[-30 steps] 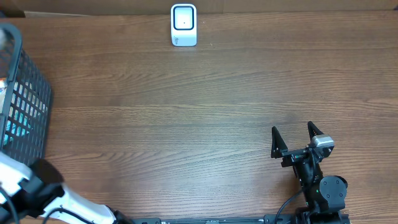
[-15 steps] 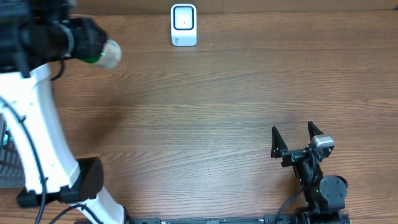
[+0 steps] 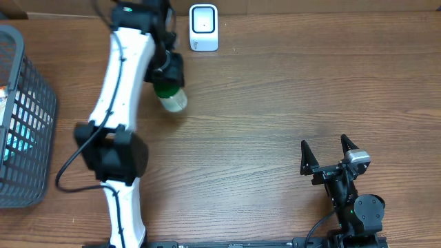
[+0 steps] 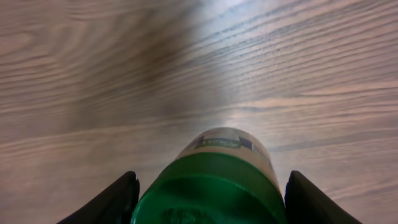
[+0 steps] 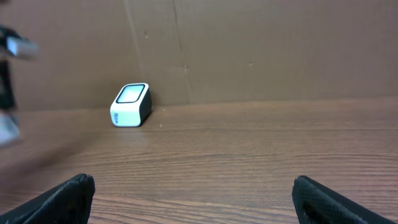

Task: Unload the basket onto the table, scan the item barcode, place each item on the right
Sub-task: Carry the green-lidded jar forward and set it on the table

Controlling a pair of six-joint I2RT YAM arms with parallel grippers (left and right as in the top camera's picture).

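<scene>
The item is a pale bottle [image 3: 173, 100] with a green cap [image 4: 211, 190] and a printed label [image 4: 225, 144]. My left gripper [image 3: 166, 80] is shut on its cap end and holds it above the table, a little in front and to the left of the white scanner [image 3: 204, 27]. In the left wrist view the black fingers [image 4: 118, 200] flank the cap on both sides. No barcode shows in any view. My right gripper [image 3: 329, 154] rests open and empty at the front right. The right wrist view shows the scanner [image 5: 131, 104] far off to the left.
A dark wire basket [image 3: 31, 117] with a few items inside stands at the left edge. A cardboard wall [image 5: 249, 50] runs behind the scanner. The white left arm [image 3: 120, 110] stretches from the front edge up across the left half of the table.
My left arm has swung from the basket at the left, up and across to the right. It now holds the bottle near the scanner. The right arm has not moved.
</scene>
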